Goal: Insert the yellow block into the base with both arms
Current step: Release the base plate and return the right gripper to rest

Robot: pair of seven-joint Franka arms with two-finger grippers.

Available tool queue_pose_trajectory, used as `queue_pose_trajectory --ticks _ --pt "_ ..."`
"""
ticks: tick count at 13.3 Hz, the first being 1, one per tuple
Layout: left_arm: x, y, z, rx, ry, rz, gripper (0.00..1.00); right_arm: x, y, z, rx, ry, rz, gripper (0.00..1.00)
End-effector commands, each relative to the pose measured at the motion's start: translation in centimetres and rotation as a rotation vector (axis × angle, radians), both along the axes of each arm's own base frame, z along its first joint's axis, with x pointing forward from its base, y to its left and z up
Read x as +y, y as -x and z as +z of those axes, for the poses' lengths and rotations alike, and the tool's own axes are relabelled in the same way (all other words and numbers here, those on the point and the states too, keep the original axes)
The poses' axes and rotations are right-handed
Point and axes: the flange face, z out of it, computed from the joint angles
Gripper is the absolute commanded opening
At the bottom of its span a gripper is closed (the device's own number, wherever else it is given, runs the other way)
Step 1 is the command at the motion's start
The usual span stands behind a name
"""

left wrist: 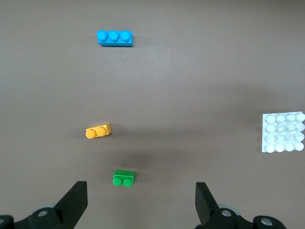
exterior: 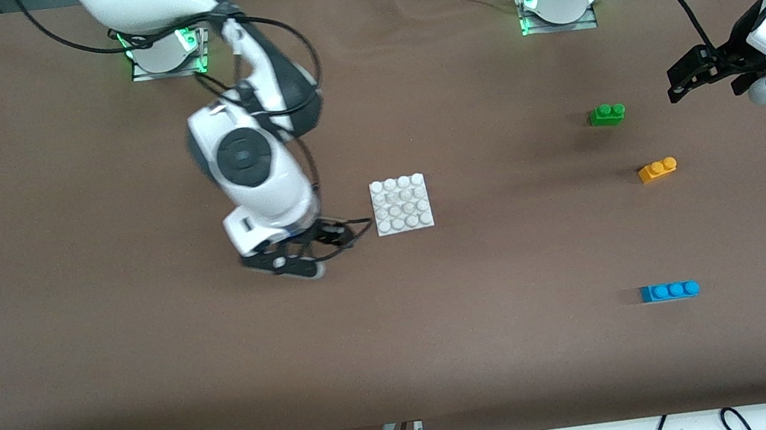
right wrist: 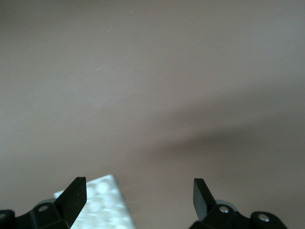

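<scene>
The yellow block [exterior: 657,170] [left wrist: 98,131] lies on the brown cloth toward the left arm's end of the table, apart from both grippers. The white studded base [exterior: 401,204] [left wrist: 283,132] lies flat near the middle. My right gripper [exterior: 335,239] [right wrist: 139,198] is moving well above the table beside the base's edge toward the right arm's end. It is open and holds nothing; a corner of the base [right wrist: 102,205] shows by one finger. My left gripper [exterior: 688,78] [left wrist: 140,200] is open and empty, up over bare cloth at the left arm's end, beside the green brick.
A green two-stud brick [exterior: 607,114] [left wrist: 124,178] sits farther from the front camera than the yellow block. A blue three-stud brick [exterior: 669,291] [left wrist: 114,37] lies nearer to it. Both arm bases [exterior: 163,47] stand along the back edge.
</scene>
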Motion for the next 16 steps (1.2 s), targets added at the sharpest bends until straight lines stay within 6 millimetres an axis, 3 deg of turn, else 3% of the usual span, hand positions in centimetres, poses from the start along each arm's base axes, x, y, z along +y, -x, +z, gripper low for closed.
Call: queue_pose_trajectory --ticks 1,2,4,5,7,10,11,14,16 --pt "0.4 -0.2 0.1 0.007 0.010 -0.001 1.00 -8.3 2.3 4.6 0.055 0.005 0.087 0.99" --pt "0.6 -0.5 -1.0 0.028 0.011 0.002 1.00 -12.1 2.5 6.5 0.073 0.004 0.123 0.99" --pt "1.1 -0.8 -0.8 0.020 0.012 0.001 1.00 -18.7 4.0 10.6 0.105 -0.025 0.193 0.99" --pt "2.5 -1.2 -1.5 0.032 0.011 0.023 1.00 -21.5 4.9 12.6 0.117 -0.036 0.192 0.99" --pt "6.0 -2.3 -5.5 0.110 0.018 0.084 1.00 -26.9 6.5 16.3 0.115 -0.016 0.198 0.99" --pt "13.6 -3.4 -11.9 0.215 0.016 0.203 1.00 -29.0 9.2 20.2 0.094 0.051 0.243 0.99" --pt "15.6 -3.4 -12.8 0.219 -0.048 0.214 1.00 -29.5 9.7 20.7 0.103 0.059 0.266 0.99" --pt "16.7 -2.0 -16.2 0.190 -0.089 0.229 1.00 -29.8 9.7 21.2 0.099 0.061 0.269 0.99" --pt "16.6 0.4 -18.7 0.127 -0.133 0.209 1.00 -29.8 9.6 21.0 0.102 0.060 0.265 0.99"
